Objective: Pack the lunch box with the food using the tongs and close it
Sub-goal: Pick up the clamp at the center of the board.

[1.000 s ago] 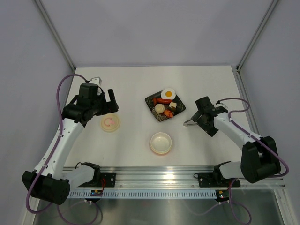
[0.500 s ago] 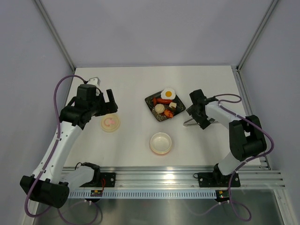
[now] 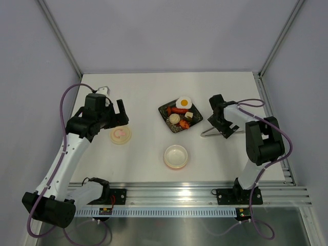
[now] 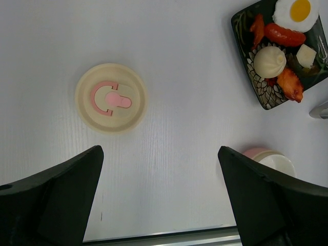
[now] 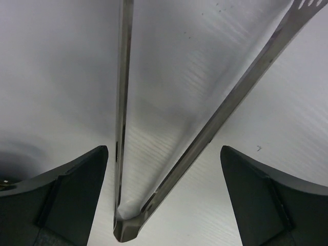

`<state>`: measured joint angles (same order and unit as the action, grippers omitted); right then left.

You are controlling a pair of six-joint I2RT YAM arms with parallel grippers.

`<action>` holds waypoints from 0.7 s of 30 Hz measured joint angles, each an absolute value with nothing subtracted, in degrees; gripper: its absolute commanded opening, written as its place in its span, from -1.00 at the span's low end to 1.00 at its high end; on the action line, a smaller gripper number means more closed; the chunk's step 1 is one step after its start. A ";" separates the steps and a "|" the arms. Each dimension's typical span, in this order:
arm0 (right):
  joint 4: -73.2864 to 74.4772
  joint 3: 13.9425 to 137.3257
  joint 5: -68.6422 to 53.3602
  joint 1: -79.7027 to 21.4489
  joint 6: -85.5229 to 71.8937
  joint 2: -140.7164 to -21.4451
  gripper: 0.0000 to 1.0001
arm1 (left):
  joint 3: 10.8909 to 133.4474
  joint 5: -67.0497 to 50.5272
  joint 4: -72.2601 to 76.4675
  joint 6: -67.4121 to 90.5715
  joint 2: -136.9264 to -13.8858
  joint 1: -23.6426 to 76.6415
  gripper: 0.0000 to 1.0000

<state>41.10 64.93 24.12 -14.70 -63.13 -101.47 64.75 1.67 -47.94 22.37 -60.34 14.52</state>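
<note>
The white table (image 3: 148, 87) carries everything, and a black square tray (image 4: 261, 95) with a patterned floor sits near its middle, turned corner-on to the arms.

The left gripper (image 4: 159, 151) hangs well to the left of the tray, its fingers spread wide with nothing between them. The right gripper (image 5: 164, 148) is low over the table just right of the tray, also spread wide. Both arms of the tongs (image 5: 206, 133) run between its fingers without touching either one.

The tongs lie flat on the table just right of the tray. They are thin, silvery and mirror-bright: two long narrow arms joined in a V, the joined end nearest the tray's right corner. One tip is cut into slots.

The lunch box (image 3: 176, 156) stands open in front of the tray, apart from it: a small, round, shallow cream tub with a pinkish rim. Its lid (image 4: 110, 98) lies flat well to the left of the tray, a cream disc with a pink horseshoe mark and tab at its centre.

All the food is on the tray:
- a white fried egg (image 4: 293, 11) with a yellow yolk, at the far corner
- a red sausage (image 4: 284, 35) beside the egg
- a pale pleated bun (image 4: 270, 61) in the middle
- an orange fried piece (image 4: 289, 84) at the near side
- a pale cube (image 4: 306, 54) toward the right corner
</note>
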 measured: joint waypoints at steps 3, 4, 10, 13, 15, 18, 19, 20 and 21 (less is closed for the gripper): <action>41.32 63.44 24.91 -14.22 -62.15 -101.38 0.76 | 64.58 1.65 -47.94 22.39 -60.36 14.52 0.98; 41.19 62.37 24.97 -14.02 -61.95 -101.30 0.66 | 64.53 1.65 -47.94 22.37 -60.36 14.52 0.98; 39.44 58.26 25.02 -13.10 -59.79 -98.70 0.36 | 64.34 1.65 -47.94 22.37 -60.38 14.52 0.98; 37.08 58.26 24.05 -12.99 -53.93 -98.76 0.45 | 64.34 1.65 -47.97 22.35 -60.38 14.52 0.98; 35.44 58.63 22.13 -12.95 -48.64 -99.09 0.44 | 64.34 1.67 -47.97 22.35 -60.38 14.52 0.98; 34.30 61.17 18.90 -13.04 -40.18 -101.06 0.42 | 64.34 1.67 -47.97 22.35 -60.38 14.52 0.98; 34.39 62.35 18.13 -13.19 -37.85 -101.95 0.46 | 64.34 1.67 -47.97 22.35 -60.38 14.52 0.98; 34.68 63.53 17.58 -13.34 -35.70 -102.83 0.50 | 64.34 1.67 -47.97 22.35 -60.40 14.52 0.98; 34.98 64.77 17.19 -13.67 -33.50 -103.72 0.52 | 64.34 1.65 -47.94 22.35 -60.45 14.52 0.98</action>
<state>34.98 64.77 17.19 -13.67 -33.50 -103.72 64.34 1.65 -47.94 22.35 -60.45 14.52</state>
